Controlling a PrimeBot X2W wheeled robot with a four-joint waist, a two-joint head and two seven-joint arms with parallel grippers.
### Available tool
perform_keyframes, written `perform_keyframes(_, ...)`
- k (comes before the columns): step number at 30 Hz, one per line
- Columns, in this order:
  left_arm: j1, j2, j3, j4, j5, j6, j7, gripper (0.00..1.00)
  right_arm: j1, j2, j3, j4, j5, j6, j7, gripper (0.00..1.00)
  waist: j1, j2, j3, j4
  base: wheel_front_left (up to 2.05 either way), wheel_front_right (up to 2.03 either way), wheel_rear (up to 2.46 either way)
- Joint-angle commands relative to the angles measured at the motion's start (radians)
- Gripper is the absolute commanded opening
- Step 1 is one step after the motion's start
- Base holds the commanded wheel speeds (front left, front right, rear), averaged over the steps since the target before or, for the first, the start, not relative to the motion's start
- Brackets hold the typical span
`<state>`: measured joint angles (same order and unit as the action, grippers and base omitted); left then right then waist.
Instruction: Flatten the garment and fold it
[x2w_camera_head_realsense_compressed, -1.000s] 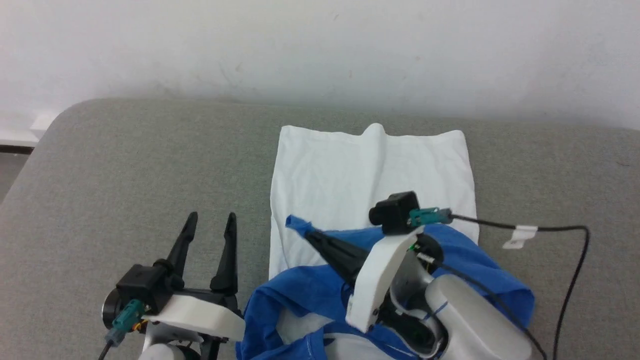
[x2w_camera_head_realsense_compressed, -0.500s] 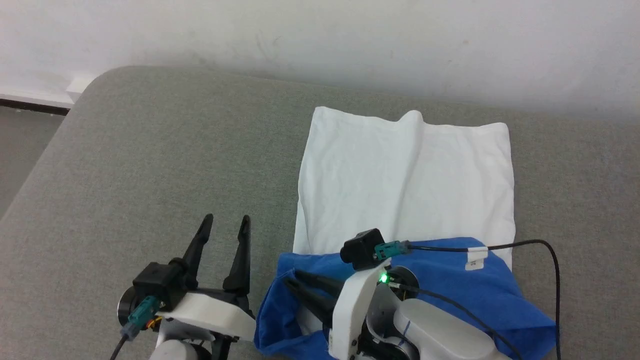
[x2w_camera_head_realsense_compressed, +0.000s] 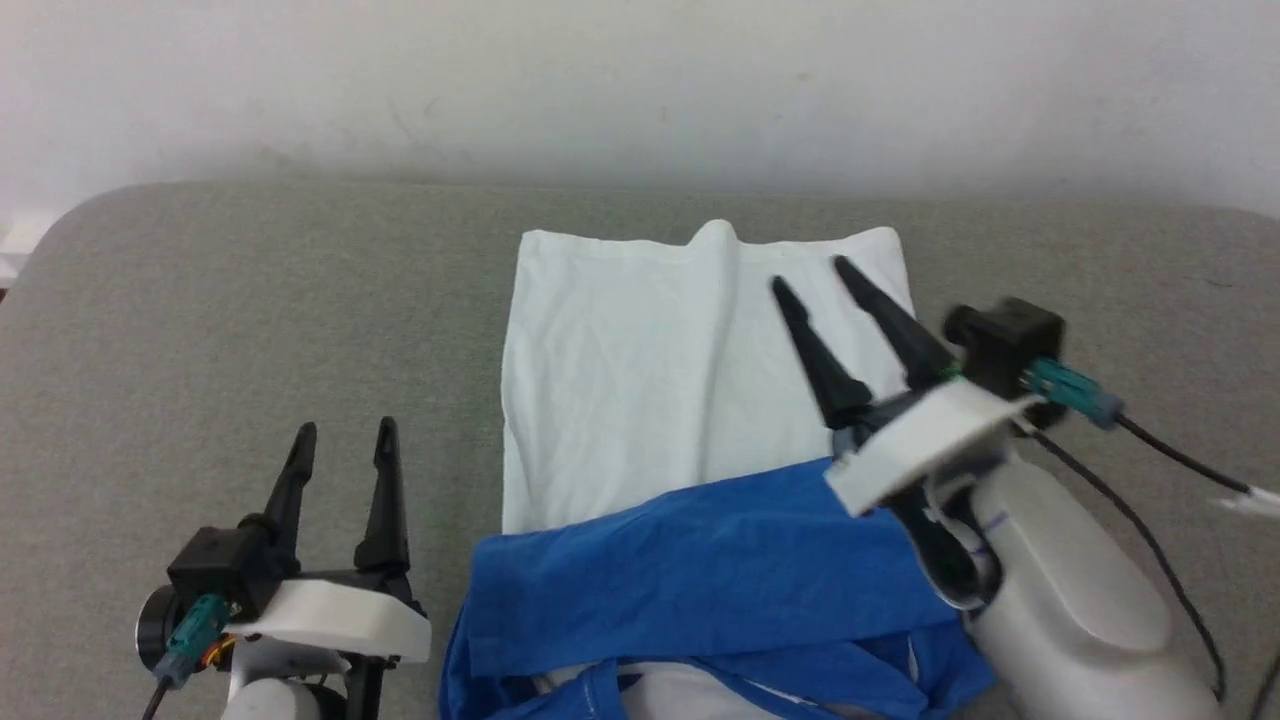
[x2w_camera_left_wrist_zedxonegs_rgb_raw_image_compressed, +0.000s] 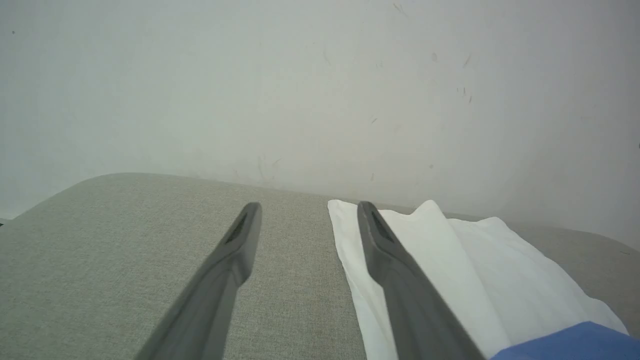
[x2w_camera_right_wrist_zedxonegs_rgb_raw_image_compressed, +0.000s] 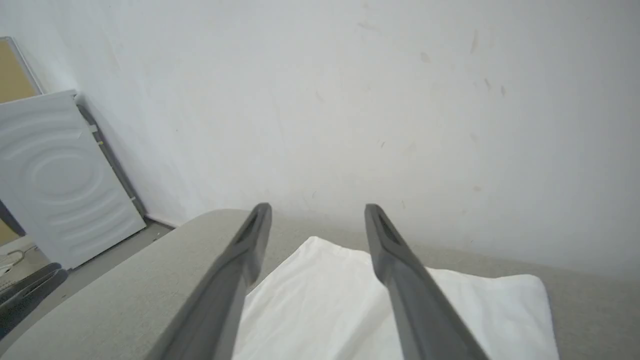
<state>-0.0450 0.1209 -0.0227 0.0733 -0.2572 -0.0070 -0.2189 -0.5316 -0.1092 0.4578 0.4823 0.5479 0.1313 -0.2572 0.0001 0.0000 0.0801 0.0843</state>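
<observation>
The garment (x2w_camera_head_realsense_compressed: 640, 380) lies on the grey counter (x2w_camera_head_realsense_compressed: 250, 300). Its white body is spread flat toward the wall with one raised crease, and its blue part is folded across the near end, rumpled. The left claw (x2w_camera_head_realsense_compressed: 346, 428) beside it and the right claw (x2w_camera_head_realsense_compressed: 811, 274) above it both stand apart, empty.

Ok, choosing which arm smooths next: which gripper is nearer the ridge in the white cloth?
Right. The right gripper hovers over the garment beside its ridge; the left gripper is off its left edge.
</observation>
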Motion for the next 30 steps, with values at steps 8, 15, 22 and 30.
perform_keyframes(8,0.004,0.031,0.029,-0.009,-0.022,0.017,0.033,1.0,0.281,-0.011,-0.324,-0.232,-0.218,-0.001,0.078,1.0,-0.0001,0.0,-0.008,-0.121,0.0,0.0,0.0)
perform_keyframes(15,-0.171,0.089,0.039,0.052,-0.049,-0.016,0.105,1.0,0.39,0.02,-0.464,-0.485,-0.299,-0.001,0.212,1.0,-0.0001,0.0,0.093,-0.174,0.0,0.0,0.0)
perform_keyframes(22,-0.526,0.202,0.02,0.206,-0.086,-0.087,0.251,1.0,0.379,0.038,-0.487,-0.593,-0.293,-0.001,0.251,1.0,-0.0001,0.0,0.246,-0.238,0.0,0.0,0.0)
perform_keyframes(30,-0.83,0.322,-0.031,0.458,-0.208,-0.121,0.563,1.0,0.328,0.052,-0.441,-0.593,-0.267,-0.001,0.223,1.0,-0.0001,0.0,0.381,-0.326,0.0,0.0,0.0)
